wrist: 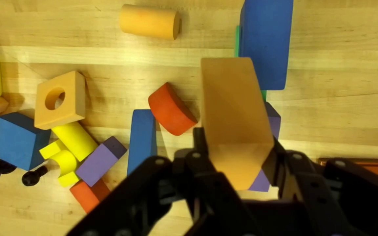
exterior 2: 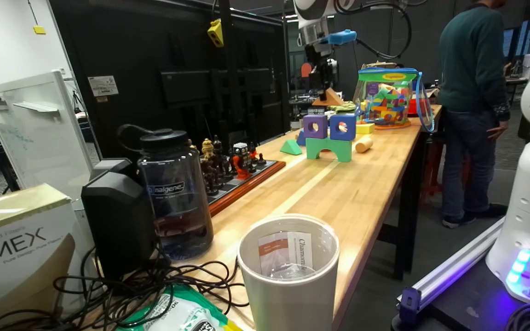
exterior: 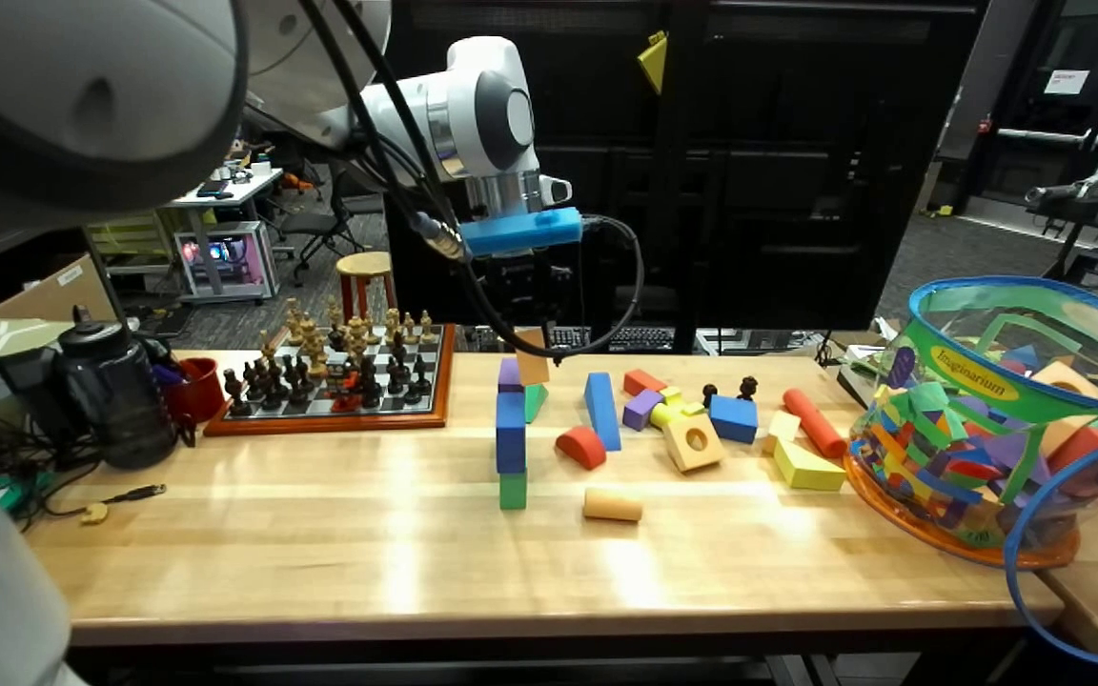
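Observation:
My gripper (wrist: 236, 149) is shut on a wooden wedge-shaped block (wrist: 233, 98), with a finger against each side. In an exterior view this wedge (exterior 2: 331, 98) hangs in the air, sloping side up. Beyond and below it stands a stack: a green arch (exterior 2: 329, 143) carrying a purple holed block (exterior 2: 324, 130) and a blue holed block (exterior 2: 352, 129) side by side. From above, the wedge partly covers the blue block (wrist: 267, 46) and the purple block (wrist: 273, 124). A green triangle (exterior: 536, 401) lies near the stack. Also close by are a red half-round (wrist: 172, 111) and a wooden cylinder (wrist: 149, 22).
Loose blocks, among them a wooden holed block (exterior: 687, 454) and a red cylinder (exterior: 814, 422), lie toward a clear block bag (exterior: 964, 457). A chess board (exterior: 349, 405) and a water bottle (exterior 2: 175, 193) share the table. A person (exterior 2: 469, 69) stands beyond its side.

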`<state>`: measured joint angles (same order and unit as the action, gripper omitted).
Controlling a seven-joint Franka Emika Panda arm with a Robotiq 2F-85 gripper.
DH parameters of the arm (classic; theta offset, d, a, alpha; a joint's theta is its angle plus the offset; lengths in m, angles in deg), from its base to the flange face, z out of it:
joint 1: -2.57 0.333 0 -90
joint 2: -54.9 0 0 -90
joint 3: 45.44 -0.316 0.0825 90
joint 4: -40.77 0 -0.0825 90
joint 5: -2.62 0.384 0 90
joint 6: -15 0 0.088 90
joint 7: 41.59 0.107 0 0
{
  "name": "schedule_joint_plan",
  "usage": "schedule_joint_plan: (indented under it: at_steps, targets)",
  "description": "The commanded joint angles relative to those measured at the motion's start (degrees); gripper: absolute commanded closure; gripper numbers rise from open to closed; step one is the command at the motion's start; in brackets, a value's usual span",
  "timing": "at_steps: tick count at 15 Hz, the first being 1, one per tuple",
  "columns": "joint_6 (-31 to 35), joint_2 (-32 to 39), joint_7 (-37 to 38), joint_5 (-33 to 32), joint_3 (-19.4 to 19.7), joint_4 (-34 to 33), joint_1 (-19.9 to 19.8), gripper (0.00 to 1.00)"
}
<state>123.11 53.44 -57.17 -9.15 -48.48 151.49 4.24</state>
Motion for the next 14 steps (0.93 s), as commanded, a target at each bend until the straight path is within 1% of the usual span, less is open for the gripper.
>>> schedule_joint_plan:
  at_steps: [1,8,14]
  targets:
    - [1.2,0.1,-0.2,1.0,0.4,-0.3,0.2,0.84]
    - [3.9,0.2,-1.5,2.3,0.3,1.1,0.3,0.84]
    - [7.7,-0.3,-0.4,3.0,0.3,4.1,0.2,0.84]
